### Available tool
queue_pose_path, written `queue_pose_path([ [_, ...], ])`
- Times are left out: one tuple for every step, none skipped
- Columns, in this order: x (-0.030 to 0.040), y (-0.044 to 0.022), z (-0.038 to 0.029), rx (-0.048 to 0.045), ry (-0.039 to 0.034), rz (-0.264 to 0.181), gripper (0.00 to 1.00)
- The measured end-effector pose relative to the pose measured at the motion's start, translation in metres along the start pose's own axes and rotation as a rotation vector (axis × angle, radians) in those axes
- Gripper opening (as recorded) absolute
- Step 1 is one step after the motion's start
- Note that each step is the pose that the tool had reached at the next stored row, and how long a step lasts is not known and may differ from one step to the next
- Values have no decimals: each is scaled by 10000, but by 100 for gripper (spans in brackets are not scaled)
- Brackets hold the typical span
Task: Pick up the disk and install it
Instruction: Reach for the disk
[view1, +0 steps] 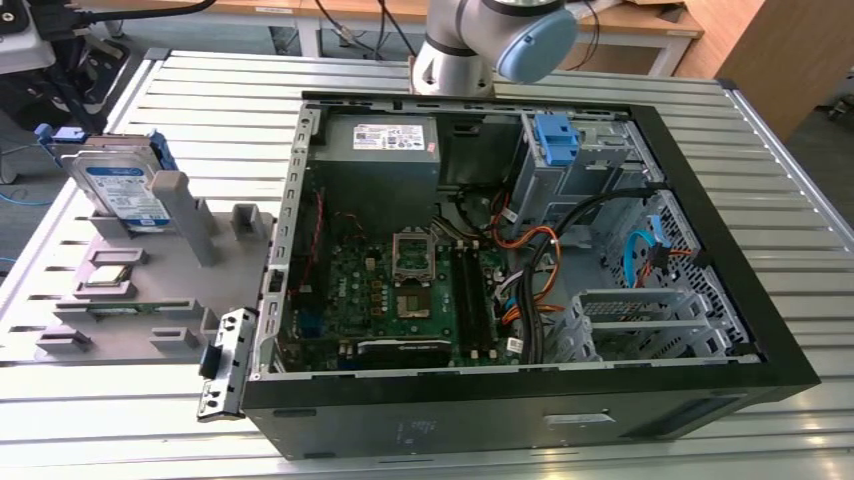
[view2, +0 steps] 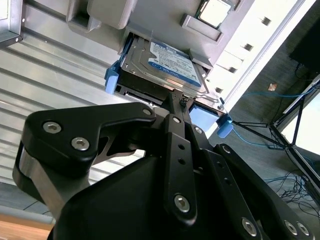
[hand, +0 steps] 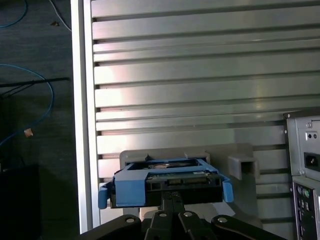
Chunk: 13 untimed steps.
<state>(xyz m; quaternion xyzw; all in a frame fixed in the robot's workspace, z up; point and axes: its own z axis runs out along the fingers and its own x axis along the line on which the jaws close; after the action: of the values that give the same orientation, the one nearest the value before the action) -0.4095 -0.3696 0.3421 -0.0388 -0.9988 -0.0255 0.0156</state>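
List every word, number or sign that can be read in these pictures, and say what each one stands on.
No text here can be quoted with certainty.
White-and-blue label on the disk: print is there, too small to read.
White sticker on the power supply: lines of print, too small to read.
Green circuit board inside the computer case: markings too small to read.

You can't make out any print here. In the second wrist view a white-and-blue label (view2: 175, 62) sits on the disk (view2: 137, 62). In the exterior view a white sticker (view1: 388, 136) sits on the grey power-supply box (view1: 340, 142).
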Motion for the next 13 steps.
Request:
queue_pose_path([
  [5, 4, 1, 1, 1, 0, 11],
  [10, 7, 1, 3, 3, 0, 11],
  [13, 10, 2, 4, 4, 0, 11],
  [15, 12, 3, 4, 4, -1, 11],
  [16, 12, 3, 3, 3, -1, 11],
  [16, 12, 4, 3, 2, -2, 11],
  [17, 13, 4, 3, 2, -1, 11],
  [18, 14, 5, 2, 2, 0, 11],
  [18, 14, 5, 2, 2, 0, 11],
  [18, 14, 5, 3, 2, -1, 11],
  [18, 14, 4, 3, 2, 0, 11],
  [18, 14, 5, 3, 1, 0, 11],
  [18, 14, 4, 2, 2, 0, 11],
])
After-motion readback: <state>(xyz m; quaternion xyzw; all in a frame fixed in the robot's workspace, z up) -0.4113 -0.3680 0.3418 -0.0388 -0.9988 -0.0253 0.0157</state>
